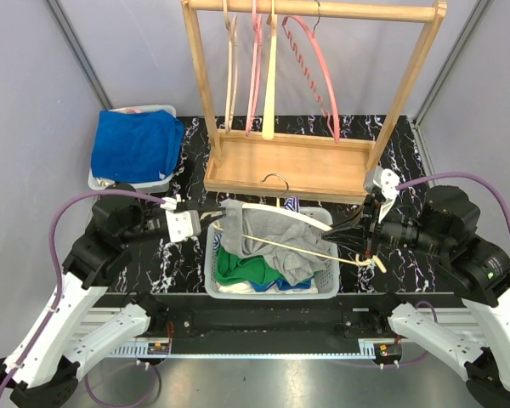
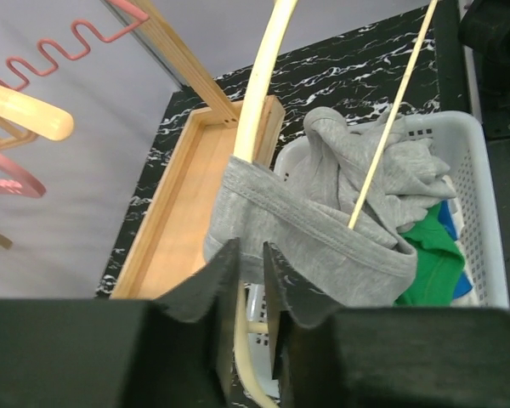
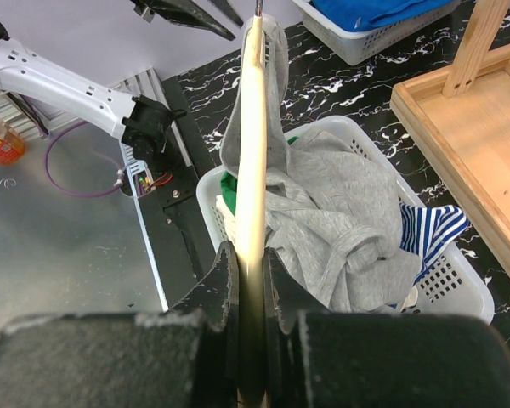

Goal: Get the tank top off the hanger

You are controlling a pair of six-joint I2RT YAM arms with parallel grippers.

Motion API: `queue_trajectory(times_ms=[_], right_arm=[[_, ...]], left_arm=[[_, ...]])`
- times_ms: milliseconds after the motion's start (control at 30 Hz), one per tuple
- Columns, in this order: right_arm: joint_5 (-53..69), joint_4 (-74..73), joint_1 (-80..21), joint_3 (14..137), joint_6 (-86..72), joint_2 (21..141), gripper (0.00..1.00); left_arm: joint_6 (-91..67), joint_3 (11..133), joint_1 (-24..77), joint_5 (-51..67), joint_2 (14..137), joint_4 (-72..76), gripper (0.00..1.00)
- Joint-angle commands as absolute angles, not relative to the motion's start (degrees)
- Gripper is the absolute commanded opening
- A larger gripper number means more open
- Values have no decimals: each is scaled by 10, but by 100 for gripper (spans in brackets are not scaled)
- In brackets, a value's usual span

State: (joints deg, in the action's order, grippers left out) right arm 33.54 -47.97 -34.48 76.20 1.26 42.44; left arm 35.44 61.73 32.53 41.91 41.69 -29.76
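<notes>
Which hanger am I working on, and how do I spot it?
Find the white basket in front of the wooden rack. Above it, the right end effector grips a pale wooden hanger. Unlike the hangers dangling from the rack, it carries the grey tank top.

Far side blocked by wooden rack (image 1: 289,166); basket (image 1: 327,282) under hanger (image 3: 253,127); open tabletop (image 1: 183,265) left.

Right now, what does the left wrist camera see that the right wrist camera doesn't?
Only the left wrist view shows the pink hangers. Only the right wrist view shows the left arm. Both show the wooden hanger, the grey tank top, the white basket and the green garment.
</notes>
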Motion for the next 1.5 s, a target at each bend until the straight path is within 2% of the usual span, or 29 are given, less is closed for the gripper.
queue_trajectory(times_ms=[0, 33, 133, 233, 400, 700, 800, 833, 933, 967, 1267, 1467], right_arm=[[340, -450, -344, 789, 15, 426, 0], [344, -451, -344, 789, 12, 426, 0], [352, -447, -344, 788, 8, 426, 0], [355, -448, -344, 788, 7, 427, 0], [359, -448, -344, 787, 5, 428, 0], [364, -445, -343, 797, 4, 426, 0], [365, -444, -344, 797, 4, 426, 0], [365, -445, -344, 797, 3, 427, 0], [365, -447, -344, 795, 4, 426, 0], [364, -449, -345, 794, 3, 425, 0], [340, -496, -344, 799, 6, 414, 0], [341, -493, -344, 803, 4, 418, 0]], left_arm=[[341, 606, 323, 420, 415, -244, 16], [340, 605, 322, 418, 414, -240, 16], [338, 601, 322, 416, 415, -227, 27], [335, 600, 322, 410, 413, -219, 44], [332, 600, 319, 398, 408, -207, 47], [323, 573, 316, 407, 402, -206, 35], [327, 569, 316, 405, 403, -206, 25], [326, 570, 316, 405, 404, -203, 17], [321, 570, 316, 403, 403, -200, 6], [321, 570, 315, 403, 403, -200, 0], [327, 582, 308, 385, 389, -217, 0], [315, 580, 306, 403, 388, -212, 8]])
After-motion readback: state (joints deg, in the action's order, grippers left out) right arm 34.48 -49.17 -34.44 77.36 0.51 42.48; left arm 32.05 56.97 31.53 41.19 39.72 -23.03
